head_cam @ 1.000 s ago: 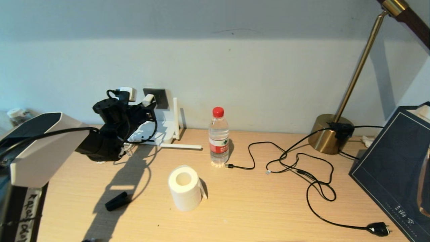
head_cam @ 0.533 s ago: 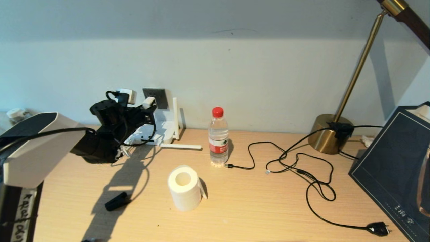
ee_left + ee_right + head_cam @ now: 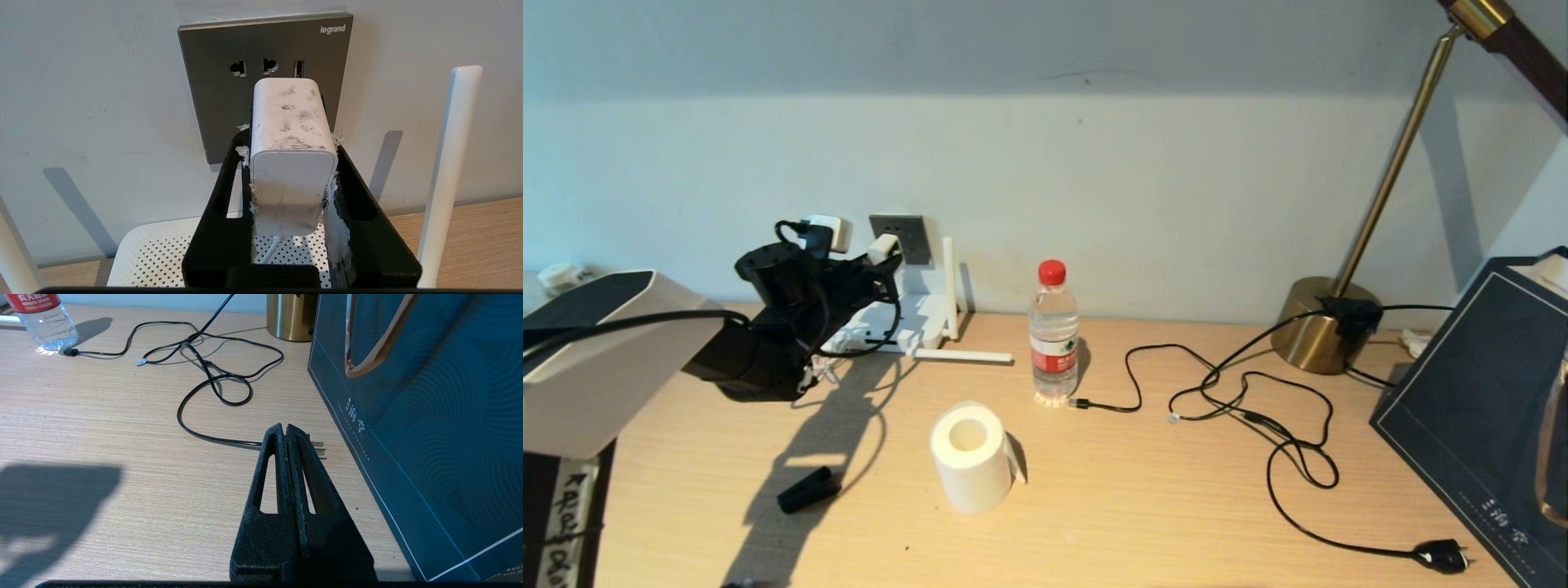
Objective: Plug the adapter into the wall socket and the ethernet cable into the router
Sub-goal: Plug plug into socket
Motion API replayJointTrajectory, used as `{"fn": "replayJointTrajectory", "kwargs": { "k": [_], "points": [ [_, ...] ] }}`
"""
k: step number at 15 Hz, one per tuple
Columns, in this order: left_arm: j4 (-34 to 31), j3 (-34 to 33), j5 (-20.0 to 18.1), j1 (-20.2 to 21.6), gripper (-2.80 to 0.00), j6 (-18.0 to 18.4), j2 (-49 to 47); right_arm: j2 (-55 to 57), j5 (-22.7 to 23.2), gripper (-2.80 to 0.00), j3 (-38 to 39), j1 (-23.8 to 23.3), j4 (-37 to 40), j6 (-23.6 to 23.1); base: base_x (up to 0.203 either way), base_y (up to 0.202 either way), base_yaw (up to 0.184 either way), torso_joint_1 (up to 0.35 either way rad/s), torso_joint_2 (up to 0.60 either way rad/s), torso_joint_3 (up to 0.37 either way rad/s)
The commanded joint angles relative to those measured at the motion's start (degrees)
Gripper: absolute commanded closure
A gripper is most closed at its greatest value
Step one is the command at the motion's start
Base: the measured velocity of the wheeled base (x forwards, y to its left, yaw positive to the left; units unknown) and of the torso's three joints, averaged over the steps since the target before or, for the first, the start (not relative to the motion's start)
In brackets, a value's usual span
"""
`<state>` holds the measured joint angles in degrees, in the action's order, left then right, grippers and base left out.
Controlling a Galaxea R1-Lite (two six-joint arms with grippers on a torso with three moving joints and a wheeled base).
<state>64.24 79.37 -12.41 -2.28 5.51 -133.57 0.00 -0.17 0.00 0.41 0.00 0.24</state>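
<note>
Shifting slightly leftward since a second ago, the left gripper (image 3: 292, 171) keeps the adapter (image 3: 291, 143) clamped between its jaws, nose just before the wall socket (image 3: 212, 94); its prongs are hidden, so contact cannot be told. Below it lies the router (image 3: 920, 314), partly masked by the arm, one antenna (image 3: 949, 286) upright, another flat on the worktop (image 3: 1135, 506). Open worktop surrounds the paper roll (image 3: 970, 457) and water bottle (image 3: 1054, 335). Farther right the ethernet cable (image 3: 1217, 384) loops loosely. Beside a blue bag (image 3: 429, 416), cut off at the edge, the right gripper (image 3: 287, 435) hovers, jaws pressed together on nothing.
</note>
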Motion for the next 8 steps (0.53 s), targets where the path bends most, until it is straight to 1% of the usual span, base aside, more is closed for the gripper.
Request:
{"fn": "replayJointTrajectory", "kwargs": {
  "k": [1,8],
  "points": [
    [0.3,0.0,0.1,0.1,0.00,0.0,-0.1,0.0,0.0,0.00,0.0,0.0,0.0,-0.1,0.000,0.000,0.000,0.000,0.00,0.000],
    [-1.1,2.3,0.3,0.4,0.00,-0.1,-1.4,0.1,0.0,0.00,0.0,0.0,0.0,0.0,0.000,0.000,0.000,0.000,0.00,0.000]
  ]
}}
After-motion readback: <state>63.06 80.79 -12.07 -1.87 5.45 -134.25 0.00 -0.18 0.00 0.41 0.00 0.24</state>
